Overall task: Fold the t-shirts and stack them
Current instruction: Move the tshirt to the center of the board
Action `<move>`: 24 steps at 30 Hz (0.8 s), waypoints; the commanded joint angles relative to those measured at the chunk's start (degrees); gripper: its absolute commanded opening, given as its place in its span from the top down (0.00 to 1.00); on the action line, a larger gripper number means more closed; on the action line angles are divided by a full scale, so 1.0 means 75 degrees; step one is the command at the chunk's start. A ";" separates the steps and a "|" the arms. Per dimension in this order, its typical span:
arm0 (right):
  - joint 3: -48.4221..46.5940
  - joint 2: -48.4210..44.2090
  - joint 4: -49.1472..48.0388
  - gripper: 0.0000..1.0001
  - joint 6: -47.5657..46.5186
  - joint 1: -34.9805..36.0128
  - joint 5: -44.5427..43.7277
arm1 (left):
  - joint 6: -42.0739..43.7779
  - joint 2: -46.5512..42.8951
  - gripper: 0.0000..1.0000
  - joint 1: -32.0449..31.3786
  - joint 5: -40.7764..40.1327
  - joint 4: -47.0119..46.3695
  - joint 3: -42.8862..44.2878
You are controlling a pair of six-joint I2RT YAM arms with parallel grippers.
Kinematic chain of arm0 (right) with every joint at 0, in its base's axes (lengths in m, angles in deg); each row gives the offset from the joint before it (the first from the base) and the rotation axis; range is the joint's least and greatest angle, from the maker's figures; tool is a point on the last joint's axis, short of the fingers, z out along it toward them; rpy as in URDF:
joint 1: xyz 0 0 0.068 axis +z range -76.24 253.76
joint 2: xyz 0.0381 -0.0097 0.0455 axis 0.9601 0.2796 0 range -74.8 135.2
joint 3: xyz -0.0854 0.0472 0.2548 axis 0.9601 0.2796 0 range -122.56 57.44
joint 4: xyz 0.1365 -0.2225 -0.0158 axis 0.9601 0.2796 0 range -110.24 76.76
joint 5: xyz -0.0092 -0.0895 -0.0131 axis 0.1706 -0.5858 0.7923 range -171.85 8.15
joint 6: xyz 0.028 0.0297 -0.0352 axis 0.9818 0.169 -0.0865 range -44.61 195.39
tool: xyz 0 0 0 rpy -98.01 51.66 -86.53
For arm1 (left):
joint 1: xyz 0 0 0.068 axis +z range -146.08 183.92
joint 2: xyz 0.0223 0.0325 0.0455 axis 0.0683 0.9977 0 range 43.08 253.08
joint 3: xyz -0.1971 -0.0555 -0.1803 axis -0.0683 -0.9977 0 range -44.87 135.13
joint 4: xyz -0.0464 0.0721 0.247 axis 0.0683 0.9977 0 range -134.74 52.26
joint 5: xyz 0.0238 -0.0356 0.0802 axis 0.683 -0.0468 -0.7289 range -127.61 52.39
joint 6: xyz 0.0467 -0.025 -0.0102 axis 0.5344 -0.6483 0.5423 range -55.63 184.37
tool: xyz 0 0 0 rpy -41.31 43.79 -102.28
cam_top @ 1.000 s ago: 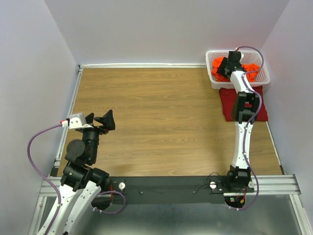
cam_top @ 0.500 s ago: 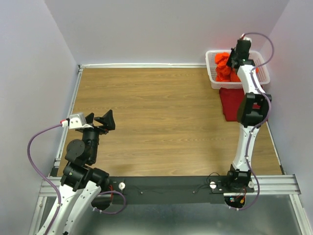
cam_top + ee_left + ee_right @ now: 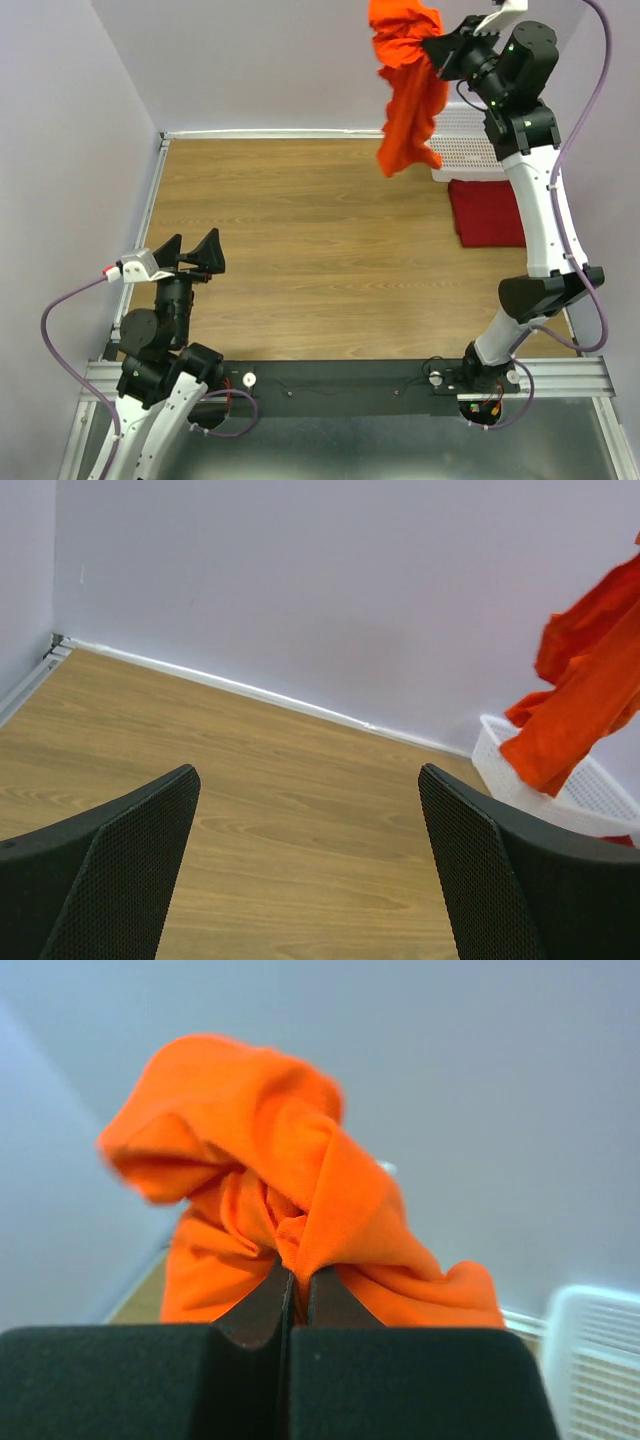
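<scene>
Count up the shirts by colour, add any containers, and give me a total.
orange t-shirt: 1
dark red t-shirt: 1
white basket: 1
Total: 3

Bare wood of the table [image 3: 330,230] runs from the left wall well toward the right, and the left gripper [image 3: 190,256], fingers spread wide, faces that stretch from the near left. The obstacles sit in the far right corner: a white mesh basket [image 3: 468,150] by the far wall and the folded maroon t-shirt [image 3: 488,212], flat on the wood on the basket's near side. The orange t-shirt [image 3: 408,90] hangs from the clamped right gripper [image 3: 437,52], high up and left of the basket. The right arm [image 3: 540,200] rises along the right side.
</scene>
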 commanded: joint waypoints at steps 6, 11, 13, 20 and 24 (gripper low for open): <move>0.1847 0.0621 0.0147 0.72 0.1499 0.1470 0.2583 | -0.0034 -0.0408 0.01 0.0035 0.0059 -0.0035 -0.0160; 0.3300 0.1313 0.0205 0.17 0.1254 0.3041 0.2608 | -0.0163 -0.0174 0.01 0.0023 0.0223 -0.0116 -0.0171; 0.3734 0.1337 0.0205 0.13 0.1229 0.3185 0.2503 | -0.0360 0.0118 0.01 0.0023 0.0305 -0.0198 -0.0218; 0.5127 0.0787 0.0779 0.16 0.0539 0.3185 0.0419 | -0.1567 0.1990 0.01 0.0023 0.0398 -0.0876 -0.0359; 0.5925 0.0774 0.0780 0.24 0.0024 0.3174 0.0485 | -0.1838 0.3910 0.01 0.0047 0.0236 -0.1709 -0.0196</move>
